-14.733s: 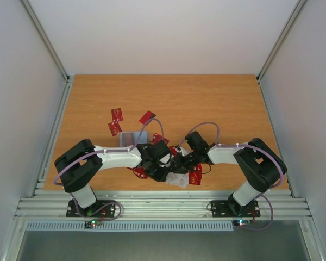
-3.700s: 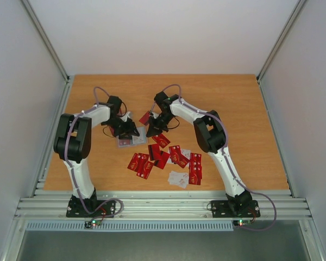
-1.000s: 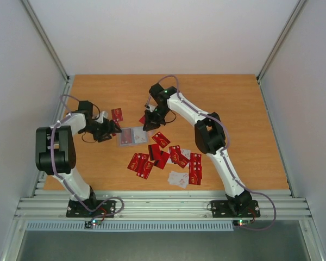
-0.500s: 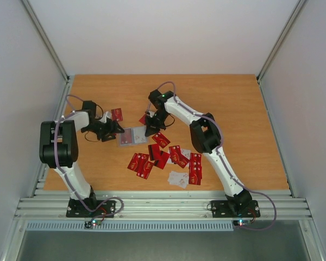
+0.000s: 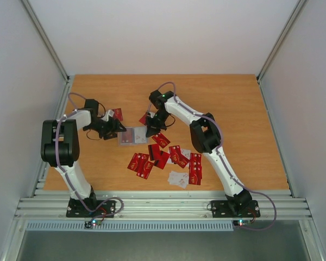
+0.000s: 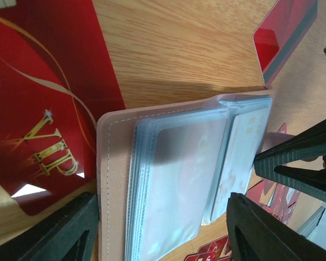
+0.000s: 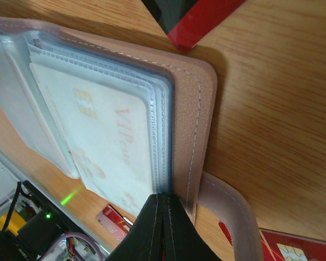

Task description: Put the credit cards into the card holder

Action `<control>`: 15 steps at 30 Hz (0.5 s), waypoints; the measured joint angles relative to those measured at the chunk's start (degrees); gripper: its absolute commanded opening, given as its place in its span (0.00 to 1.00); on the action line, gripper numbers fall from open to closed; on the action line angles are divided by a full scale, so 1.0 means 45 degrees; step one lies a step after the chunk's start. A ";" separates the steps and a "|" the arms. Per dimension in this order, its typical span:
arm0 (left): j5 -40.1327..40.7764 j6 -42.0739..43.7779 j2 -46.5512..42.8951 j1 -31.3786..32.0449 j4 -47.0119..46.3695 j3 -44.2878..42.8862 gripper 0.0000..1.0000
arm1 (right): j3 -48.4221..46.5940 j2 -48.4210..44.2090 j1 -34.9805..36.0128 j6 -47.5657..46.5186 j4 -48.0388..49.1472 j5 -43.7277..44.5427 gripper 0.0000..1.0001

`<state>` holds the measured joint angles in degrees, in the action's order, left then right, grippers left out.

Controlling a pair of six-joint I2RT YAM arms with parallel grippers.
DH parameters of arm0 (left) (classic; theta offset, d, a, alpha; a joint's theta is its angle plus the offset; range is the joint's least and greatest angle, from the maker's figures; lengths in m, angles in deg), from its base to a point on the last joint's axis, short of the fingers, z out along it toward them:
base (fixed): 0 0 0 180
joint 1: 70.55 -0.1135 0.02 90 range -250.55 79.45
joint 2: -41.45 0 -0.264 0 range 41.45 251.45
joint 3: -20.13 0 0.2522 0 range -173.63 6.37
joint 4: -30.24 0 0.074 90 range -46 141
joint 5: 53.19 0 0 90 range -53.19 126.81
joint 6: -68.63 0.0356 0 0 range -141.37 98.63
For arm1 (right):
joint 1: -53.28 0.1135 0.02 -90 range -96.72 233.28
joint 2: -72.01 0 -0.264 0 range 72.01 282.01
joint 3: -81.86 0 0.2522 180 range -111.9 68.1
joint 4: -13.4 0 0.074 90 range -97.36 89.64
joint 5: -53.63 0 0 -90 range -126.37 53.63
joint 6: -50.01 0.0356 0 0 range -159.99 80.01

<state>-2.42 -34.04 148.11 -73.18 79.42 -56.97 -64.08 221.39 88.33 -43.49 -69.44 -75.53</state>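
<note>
While L fingers (image 6: 70,231) stand apart astride card holder (image 6: 113,179), R fingers (image 7: 164,228) press together at its edge.

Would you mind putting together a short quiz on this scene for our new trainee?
1. True or false: the card holder lies open on the table.
2. Of the left gripper and the right gripper, which has its jaws shut? A) left only B) right only C) both
3. Fill in: the red card beside the holder in the left wrist view reads "___" in gold.
Key: 1 true; 2 B; 3 VIP.
</note>
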 measured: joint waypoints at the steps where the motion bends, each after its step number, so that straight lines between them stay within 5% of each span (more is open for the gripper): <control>1: 0.0000 -0.0029 -0.0005 0.0010 0.0005 -0.0024 0.66 | 0.0000 0.0000 0.0000 0.0000 -0.0005 0.0000 0.01; 15: -0.0238 -0.0486 -0.0758 0.0874 0.0019 -0.0719 0.65 | 0.0000 0.0010 0.0000 0.0019 -0.0044 -0.0073 0.01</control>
<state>-3.49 -36.22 144.70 -69.25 79.51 -60.20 -64.08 221.44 88.33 -43.41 -69.63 -75.85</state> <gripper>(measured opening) 0.655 0.012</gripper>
